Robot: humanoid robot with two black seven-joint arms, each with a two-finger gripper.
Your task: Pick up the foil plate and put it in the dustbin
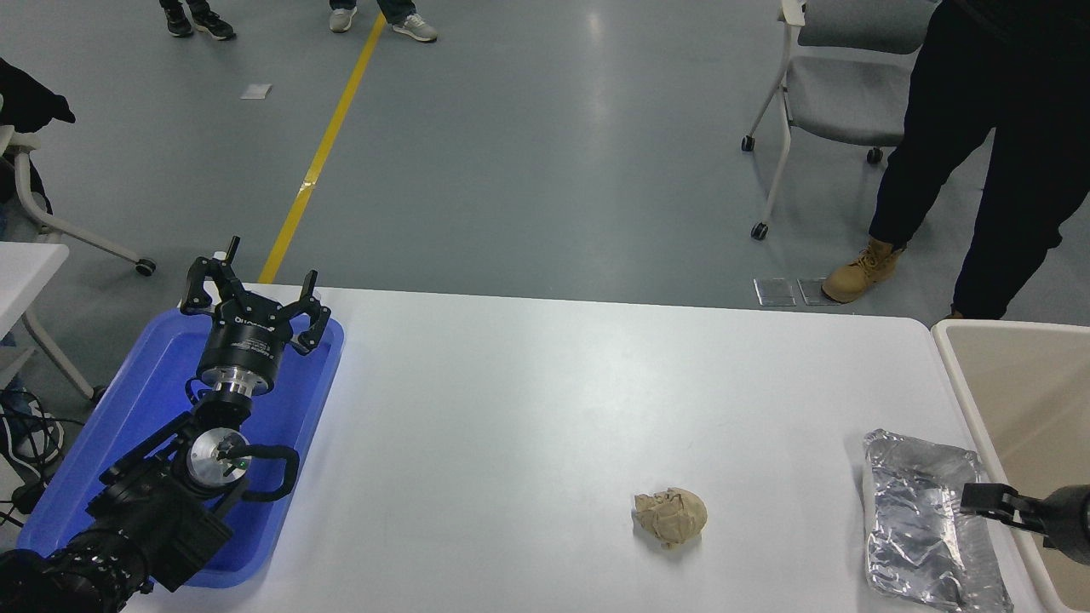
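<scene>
Reach step: right pincer (979,496) hovering over foil plate (915,519) edge, finger state unclear. Next: descending, pinching rim, carrying to dustbin (962,375).

A single head view is covering the scene, with the camera sitting high on the robot's side of the white table (545,409) and looking forward and down across it. The tabletop is filling the lower half of the picture, close enough that its near edge is running off the bottom. The left arm is entering at the lower left corner over a blue tray (145,383), and the right gripper (979,496) is coming in from the right edge. Beyond the table's far edge the camera is taking in grey floor (545,145), a yellow line (328,140), a wheeled chair (843,94) and a person's legs (979,170).
</scene>
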